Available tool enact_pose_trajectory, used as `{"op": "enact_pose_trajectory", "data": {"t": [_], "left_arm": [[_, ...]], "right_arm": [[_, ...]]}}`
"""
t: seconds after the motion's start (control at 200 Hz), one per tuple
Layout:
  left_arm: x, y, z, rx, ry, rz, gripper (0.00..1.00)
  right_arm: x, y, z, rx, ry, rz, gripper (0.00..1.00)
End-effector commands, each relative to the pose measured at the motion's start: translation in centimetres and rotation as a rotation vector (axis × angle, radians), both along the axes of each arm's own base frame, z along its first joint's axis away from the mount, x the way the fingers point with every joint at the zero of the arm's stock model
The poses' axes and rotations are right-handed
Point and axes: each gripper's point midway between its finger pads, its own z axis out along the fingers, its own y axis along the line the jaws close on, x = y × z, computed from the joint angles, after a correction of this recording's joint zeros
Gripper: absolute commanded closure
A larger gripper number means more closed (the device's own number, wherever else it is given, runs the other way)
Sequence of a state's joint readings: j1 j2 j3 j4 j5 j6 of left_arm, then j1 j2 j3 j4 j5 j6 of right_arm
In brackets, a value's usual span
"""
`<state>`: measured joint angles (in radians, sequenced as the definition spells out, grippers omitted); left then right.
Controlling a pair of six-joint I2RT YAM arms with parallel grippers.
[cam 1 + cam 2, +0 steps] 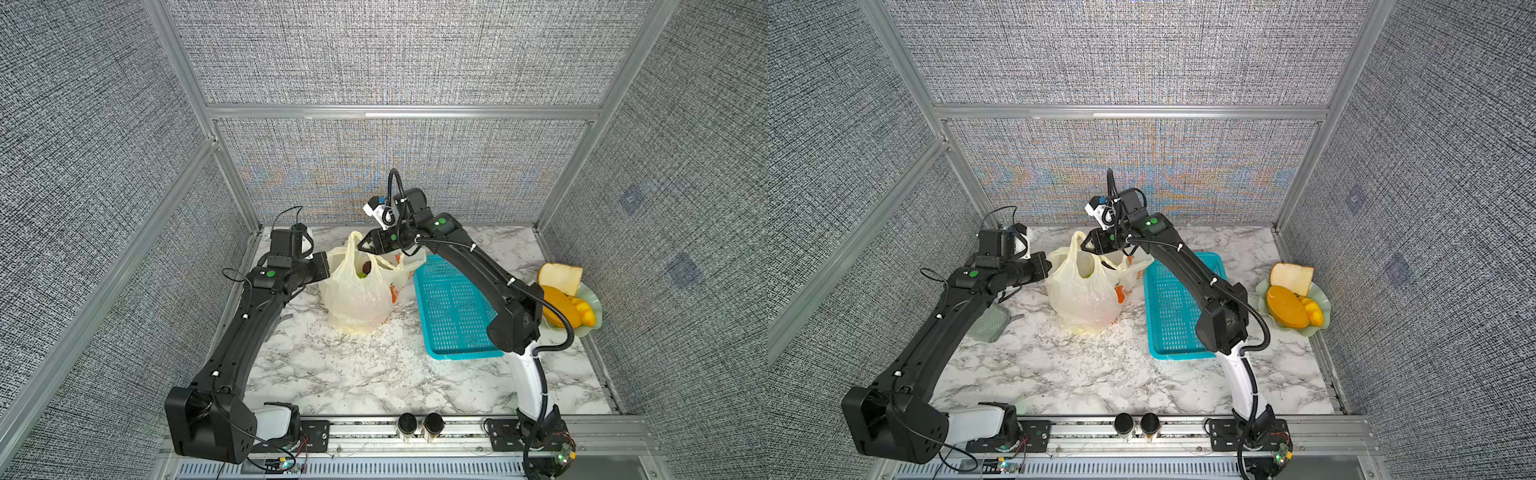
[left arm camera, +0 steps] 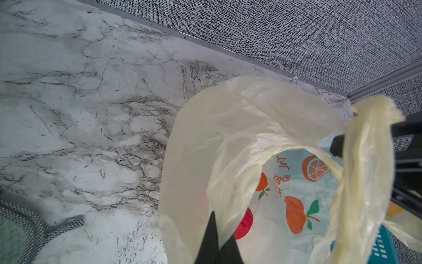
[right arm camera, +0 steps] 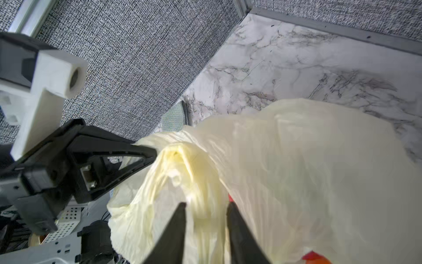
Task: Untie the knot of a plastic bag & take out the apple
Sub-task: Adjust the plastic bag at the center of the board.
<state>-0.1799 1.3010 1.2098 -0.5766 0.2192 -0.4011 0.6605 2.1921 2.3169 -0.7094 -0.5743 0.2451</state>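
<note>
Black left claw (image 2: 215,226), pressed together on the plastic bag's (image 1: 355,299) rim, and right claw (image 3: 206,204), straddling a handle strip (image 3: 203,180) not yet gripped, should pull apart gently, we judge, baring the apple (image 2: 244,222) inside the bag on the counter (image 1: 353,374).

The apple (image 2: 245,225) is peeking out as just a red sliver behind the film of the plastic bag (image 2: 205,137). The left tool (image 2: 220,228) and the right tool (image 3: 206,204) are both running off their wrist views' edges. The right one is not pinching yet. A grey cloth (image 1: 988,324) is lying half under the left arm (image 1: 934,332).
</note>
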Motion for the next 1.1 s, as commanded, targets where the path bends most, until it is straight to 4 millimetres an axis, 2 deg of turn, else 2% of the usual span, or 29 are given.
{"op": "enact_pose_trajectory", "data": {"t": [0.0, 0.1, 0.21, 0.315, 0.405, 0.565, 0.74, 0.845, 0.976, 1.046, 1.091], "left_arm": [[0.3, 0.1, -0.1, 0.016, -0.014, -0.006, 0.99], [0.5, 0.4, -0.7, 0.041, -0.013, -0.002, 0.99], [0.6, 0.7, -1.3, 0.058, -0.010, 0.004, 0.99], [0.7, 0.7, -1.8, 0.060, 0.000, 0.004, 0.99], [0.6, 0.6, -2.1, 0.056, 0.014, 0.007, 0.99], [0.1, 0.6, -2.8, 0.041, 0.051, 0.019, 0.99], [-1.2, 0.6, -4.7, 0.028, 0.113, 0.022, 0.99], [-1.9, 0.8, -6.0, 0.027, 0.136, 0.030, 0.99], [-2.6, 1.2, -7.0, 0.038, 0.153, 0.046, 0.99], [-3.0, 1.5, -7.5, 0.050, 0.174, 0.064, 0.99], [-3.2, 1.7, -7.8, 0.055, 0.191, 0.070, 0.99]], "right_arm": [[-3.3, 0.1, 2.1, 0.016, -0.034, 0.098, 1.00], [-7.4, -0.8, 4.3, 0.019, -0.134, 0.155, 1.00], [-12.0, -2.5, 4.9, 0.052, -0.119, 0.216, 1.00], [-16.5, -3.5, 3.0, 0.034, -0.067, 0.302, 1.00], [-19.2, -4.0, -1.0, -0.049, 0.010, 0.357, 1.00], [-21.2, -4.5, -9.1, -0.340, 0.014, 0.411, 1.00], [-22.7, -6.0, -14.8, -0.546, 0.046, 0.477, 1.00], [-23.6, -7.2, -17.2, -0.626, 0.074, 0.517, 1.00], [-24.5, -8.1, -19.1, -0.660, 0.116, 0.544, 1.00], [-25.0, -8.4, -19.6, -0.672, 0.133, 0.560, 1.00], [-25.0, -8.3, -19.2, -0.662, 0.130, 0.569, 1.00]]}}
